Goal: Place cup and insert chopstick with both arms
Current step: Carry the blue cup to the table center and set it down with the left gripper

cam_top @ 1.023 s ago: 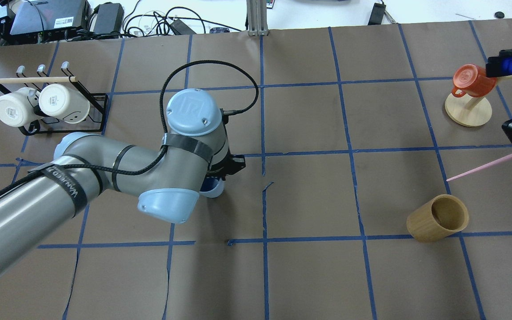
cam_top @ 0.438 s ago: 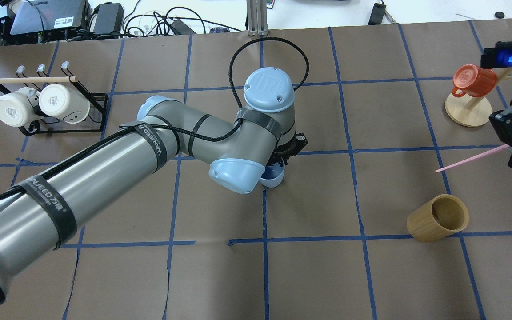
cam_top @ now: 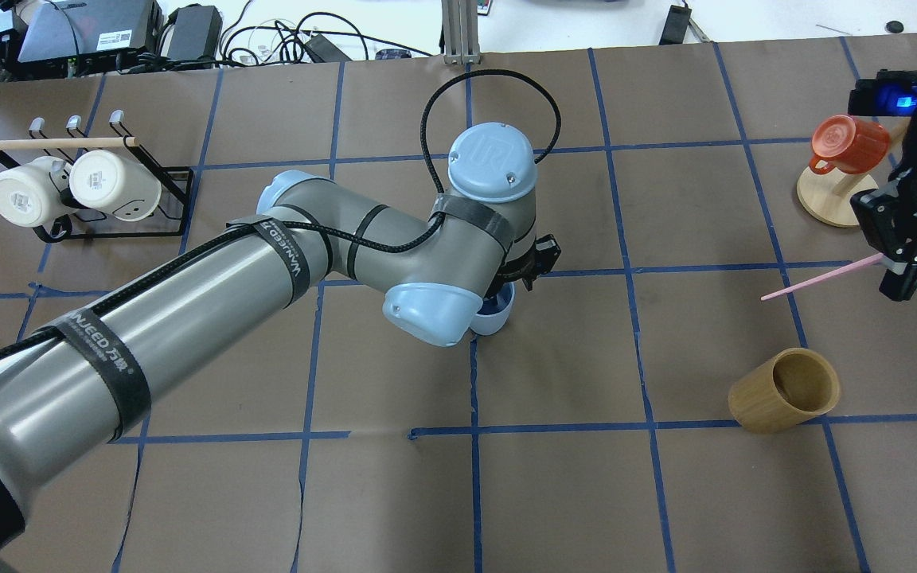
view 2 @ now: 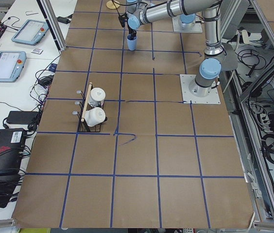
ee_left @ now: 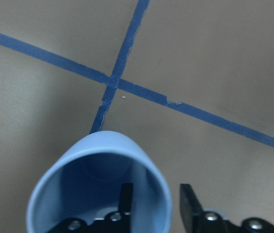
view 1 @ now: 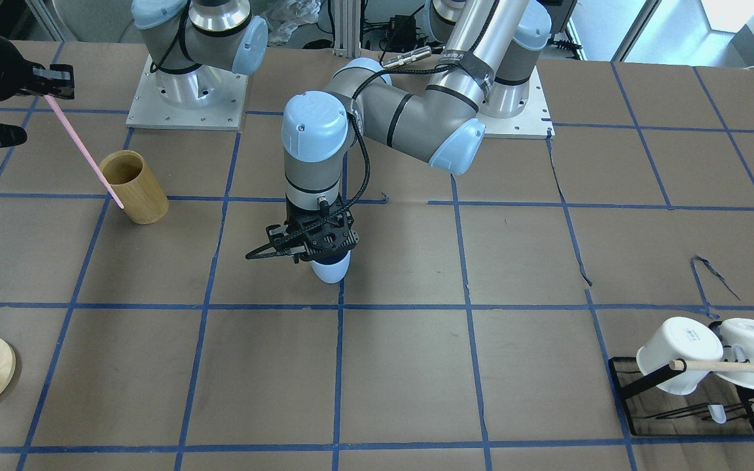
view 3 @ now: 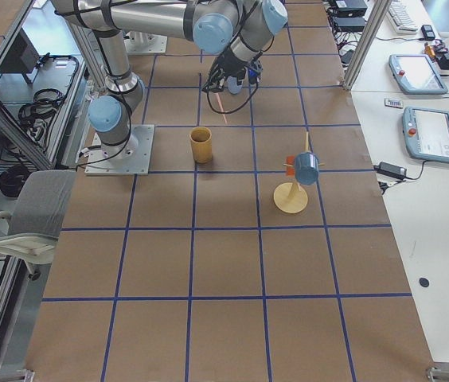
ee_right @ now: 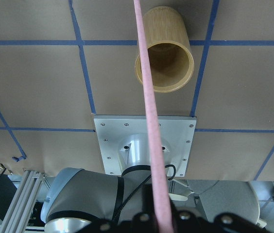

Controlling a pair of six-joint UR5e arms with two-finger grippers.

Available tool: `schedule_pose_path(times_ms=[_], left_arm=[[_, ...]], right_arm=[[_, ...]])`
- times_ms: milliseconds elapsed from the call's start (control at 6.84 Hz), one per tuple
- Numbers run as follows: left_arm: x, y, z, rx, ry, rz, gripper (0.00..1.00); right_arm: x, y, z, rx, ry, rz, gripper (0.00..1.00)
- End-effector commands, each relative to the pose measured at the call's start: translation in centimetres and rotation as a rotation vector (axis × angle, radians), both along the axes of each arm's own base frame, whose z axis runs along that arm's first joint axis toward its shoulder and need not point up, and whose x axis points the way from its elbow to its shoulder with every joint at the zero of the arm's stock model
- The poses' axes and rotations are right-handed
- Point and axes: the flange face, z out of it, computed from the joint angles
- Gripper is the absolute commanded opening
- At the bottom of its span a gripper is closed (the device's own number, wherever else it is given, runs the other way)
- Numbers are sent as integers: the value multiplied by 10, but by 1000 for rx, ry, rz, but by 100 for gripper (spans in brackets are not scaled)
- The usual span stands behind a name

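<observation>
The cup [view 1: 331, 269] is upright, mouth up, beside a tape crossing near the middle of the counter [view 1: 547, 366]. Its wall is between the opening fingers [ee_left: 188, 208] of the left gripper [ee_left: 156, 201], one inside and one outside. Whether its base touches the counter cannot be told. Well apart, the right gripper [cam_top: 896, 267] clamps the chopstick [cam_top: 817, 277] by one end. The chopstick slants through the air near an upright bamboo cylinder [cam_top: 785, 390].

Brown paper table [cam_top: 554, 493] gridded in blue tape — white side bench [view 3: 431, 239] (cables trailing), grey chair [view 3: 21, 208].
</observation>
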Motion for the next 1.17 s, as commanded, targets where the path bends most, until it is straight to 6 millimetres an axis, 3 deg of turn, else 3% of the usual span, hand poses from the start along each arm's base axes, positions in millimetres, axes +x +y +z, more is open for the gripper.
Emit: schedule_pose_path(times_ms=[0,292,438,731,1023], left_arm=[[9,-5,25,-31,1,-97,100],[44,0,83,27,-113,-281,100],[68,12,114,77,-190,-403,100],[121,44,187,98,-222,-510,100],[152,80,248,18,-208,-503,100]], right_arm=[[31,-4,8,-20,39,-55,0],[96,-3,22,-55,85,-80,0],[114,-1,26,-55,76,-165,0],[160,3,26,-43,74,-273,0],[209,-14,29,-15,42,-381,0]])
